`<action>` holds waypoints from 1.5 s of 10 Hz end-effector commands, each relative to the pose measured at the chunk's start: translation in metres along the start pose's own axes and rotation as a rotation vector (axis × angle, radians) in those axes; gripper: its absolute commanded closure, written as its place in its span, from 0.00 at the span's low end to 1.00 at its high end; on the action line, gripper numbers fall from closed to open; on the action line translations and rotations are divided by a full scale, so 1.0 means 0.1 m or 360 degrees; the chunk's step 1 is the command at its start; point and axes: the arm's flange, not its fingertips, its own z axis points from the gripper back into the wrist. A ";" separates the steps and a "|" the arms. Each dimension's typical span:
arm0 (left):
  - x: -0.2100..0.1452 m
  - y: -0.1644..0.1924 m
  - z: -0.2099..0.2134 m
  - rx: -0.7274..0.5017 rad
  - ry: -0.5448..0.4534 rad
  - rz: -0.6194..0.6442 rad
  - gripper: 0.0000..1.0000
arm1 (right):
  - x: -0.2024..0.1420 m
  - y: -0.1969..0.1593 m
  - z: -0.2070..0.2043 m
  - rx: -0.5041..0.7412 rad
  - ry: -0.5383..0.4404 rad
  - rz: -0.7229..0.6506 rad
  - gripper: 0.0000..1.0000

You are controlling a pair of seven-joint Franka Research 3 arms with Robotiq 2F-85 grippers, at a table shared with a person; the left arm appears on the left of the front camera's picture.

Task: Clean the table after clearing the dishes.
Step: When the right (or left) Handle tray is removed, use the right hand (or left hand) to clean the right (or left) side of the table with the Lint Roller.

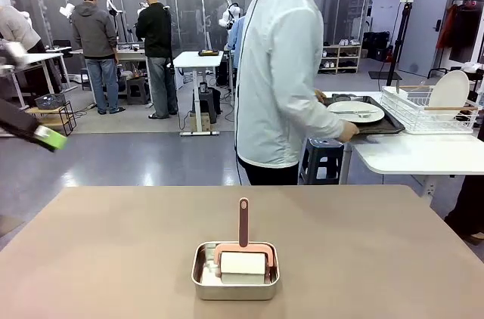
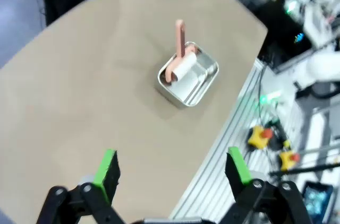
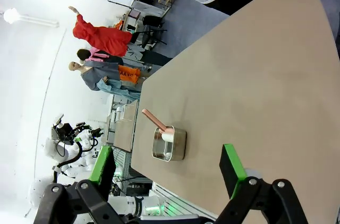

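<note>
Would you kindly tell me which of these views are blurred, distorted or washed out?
Front view: sharp on the steel pan, but the left gripper is smeared by motion at the left edge. Left wrist view: soft throughout, the table edge bowed by the wide lens. Right wrist view: crisp, rolled sideways, background at left washed out white.

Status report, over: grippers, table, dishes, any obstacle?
Left gripper open, empty; right gripper open, empty. Dishes off the table, on a tray at the white side table, by the person. Steel pan with pink-handled tool stands on the table.
</note>
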 end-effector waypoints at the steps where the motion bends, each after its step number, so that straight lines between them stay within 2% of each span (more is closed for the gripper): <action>1: 0.16 0.05 -0.39 0.0038 0.0172 -0.0179 0.00 | 0.00 0.01 0.00 0.0019 0.0005 0.0022 0.00; 3: 0.36 -0.04 -0.80 0.0097 0.0366 -0.0282 0.00 | 0.00 0.01 0.00 0.0019 0.0005 0.0022 0.00; 4: 0.42 -0.09 -0.85 0.0071 0.0318 -0.0294 0.00 | 0.00 0.01 0.00 0.0019 0.0005 0.0022 0.00; 5: 0.32 -0.13 -0.81 0.0022 0.0303 -0.0264 0.00 | 0.00 0.01 0.00 0.0019 0.0005 0.0022 0.00; 10: 0.34 -0.06 -0.82 0.0012 0.0280 -0.0284 0.00 | 0.00 0.01 0.00 0.0019 0.0005 0.0022 0.00; 11: 0.42 -0.12 -1.00 0.0068 0.0387 -0.0410 0.00 | 0.00 0.01 0.00 0.0019 0.0005 0.0022 0.00; 13: 0.69 -0.14 -1.45 -0.0072 0.0516 -0.0543 0.00 | 0.00 0.01 0.00 0.0019 0.0005 0.0022 0.00; 15: 1.01 -0.18 -1.93 -0.0035 0.0700 -0.0622 0.00 | 0.00 0.01 0.00 0.0019 0.0005 0.0022 0.00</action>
